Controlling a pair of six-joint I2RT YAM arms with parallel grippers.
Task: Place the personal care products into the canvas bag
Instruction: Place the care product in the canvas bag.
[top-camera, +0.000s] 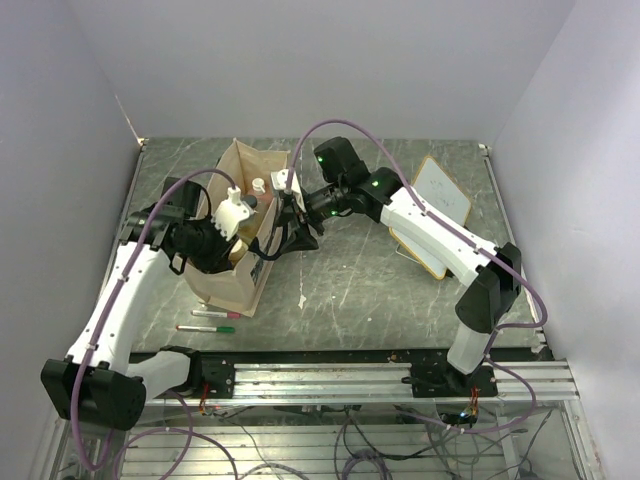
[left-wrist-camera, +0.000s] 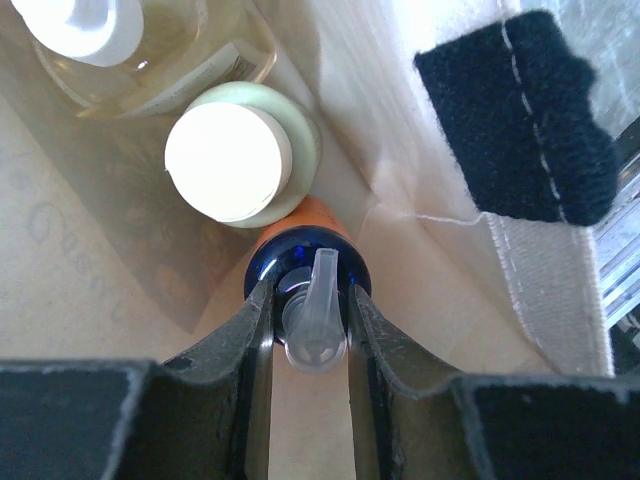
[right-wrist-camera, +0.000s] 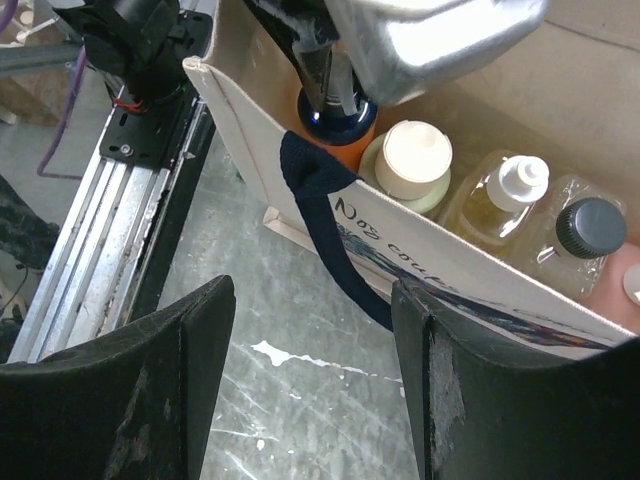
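Observation:
The canvas bag (top-camera: 225, 285) stands left of centre, its mouth open upward. My left gripper (left-wrist-camera: 310, 320) reaches down into it and is shut on the blue-white pump top of the orange bottle (left-wrist-camera: 308, 232), which stands upright at the bag's near end. Beside it in the bag stand the pale green bottle (left-wrist-camera: 228, 160), the amber bottle (right-wrist-camera: 500, 200), the clear bottle with black cap (right-wrist-camera: 590, 230) and the salmon-pink bottle (right-wrist-camera: 625, 285). My right gripper (right-wrist-camera: 312, 380) is open and empty just outside the bag's printed side, a navy strap (right-wrist-camera: 330, 250) hanging between its fingers.
The wood-framed whiteboard (top-camera: 435, 210) lies at the right. A red marker (top-camera: 215, 313) and a green marker (top-camera: 205, 328) lie in front of the bag. The metal base rail (top-camera: 350, 375) runs along the near edge. Walls close in three sides.

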